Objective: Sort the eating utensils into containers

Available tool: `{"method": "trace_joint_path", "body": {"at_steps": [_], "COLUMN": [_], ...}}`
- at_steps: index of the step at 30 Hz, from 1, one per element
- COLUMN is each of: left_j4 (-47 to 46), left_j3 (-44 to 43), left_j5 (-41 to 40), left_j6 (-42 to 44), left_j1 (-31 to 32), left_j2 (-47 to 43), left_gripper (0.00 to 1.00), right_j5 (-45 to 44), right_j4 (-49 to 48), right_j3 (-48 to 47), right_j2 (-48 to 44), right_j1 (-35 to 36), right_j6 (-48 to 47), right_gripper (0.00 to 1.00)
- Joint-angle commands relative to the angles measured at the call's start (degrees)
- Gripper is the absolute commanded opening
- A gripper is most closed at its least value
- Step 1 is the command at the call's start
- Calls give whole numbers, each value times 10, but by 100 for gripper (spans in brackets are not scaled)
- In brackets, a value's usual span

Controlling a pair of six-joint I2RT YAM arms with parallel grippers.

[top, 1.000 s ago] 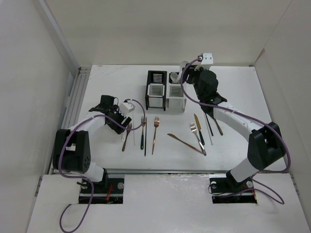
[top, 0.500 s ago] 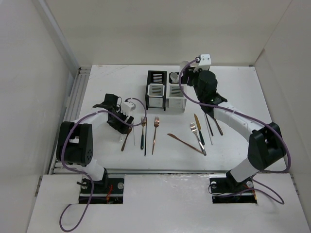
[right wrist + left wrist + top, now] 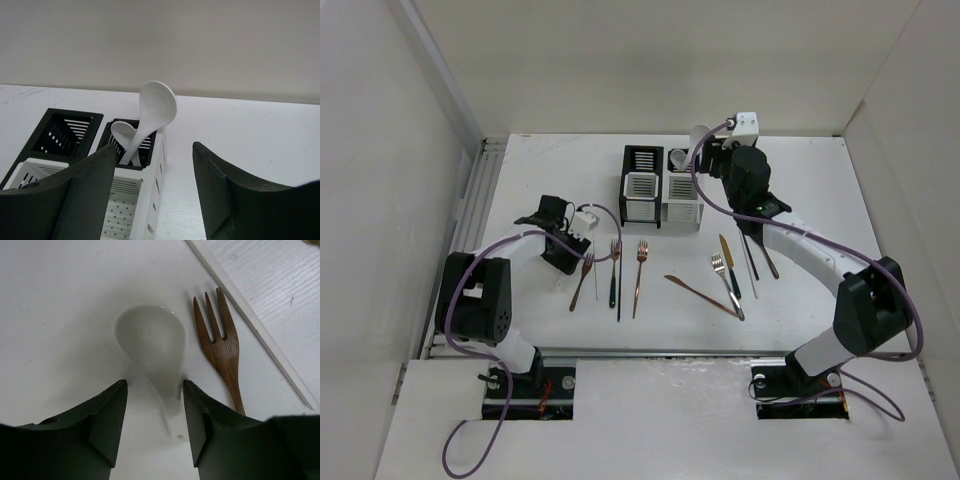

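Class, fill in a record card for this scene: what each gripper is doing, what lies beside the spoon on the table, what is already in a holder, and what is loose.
Left arm: left gripper open, fingers either side of the handle of a white spoon lying on the table
Beside it: wooden fork, not touching
Right arm: right gripper open, empty, facing the holders
Already sorted: two white spoons standing in a white holder
Loose: copper fork and other cutlery, mid-table

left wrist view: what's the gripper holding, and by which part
Nothing held yet: the left gripper straddles the white spoon at its handle, jaws open, behind the bowl.
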State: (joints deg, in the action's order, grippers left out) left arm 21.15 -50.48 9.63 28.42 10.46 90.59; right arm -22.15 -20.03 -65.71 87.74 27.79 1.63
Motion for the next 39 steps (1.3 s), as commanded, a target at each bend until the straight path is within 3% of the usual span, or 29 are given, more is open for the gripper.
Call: {"method": "trace_joint_path", "body": {"at_steps": [1, 8, 12, 18, 25, 29, 33, 39], "left_j4": [36, 55, 40, 26, 5, -79, -288, -450], "left_j3": [14, 20, 25, 18, -94, -165, -218, -335], "left_j5": [-16, -10, -10, -4, 17, 17, 37, 91], "left_j6": [4, 11, 11, 6, -21, -49, -70, -138], "left_j1": [0, 0, 0, -9, -60, -60, -36, 54], "left_j2": [-24, -13, -2, -2, -51, -84, -79, 54], "left_gripper": [45, 30, 0, 0, 0, 0, 0, 0], "right_j5": [-11, -23, -28, -33, -41, -7, 4, -16], "right_j4": [-10, -10, -10, -10, -10, -10, -10, -4], "right_j3": [0, 5, 10, 16, 8, -11, -21, -16], "right_j2": [-24, -29, -35, -45, -45, -39, -34, -47], "right_j1": [-1, -1, -1, -1, -12, -33, -54, -54], "right_j6": [-11, -11, -16, -16, -6, 0, 5, 16], "right_gripper": [68, 68, 68, 67, 63, 61, 59, 59]}}
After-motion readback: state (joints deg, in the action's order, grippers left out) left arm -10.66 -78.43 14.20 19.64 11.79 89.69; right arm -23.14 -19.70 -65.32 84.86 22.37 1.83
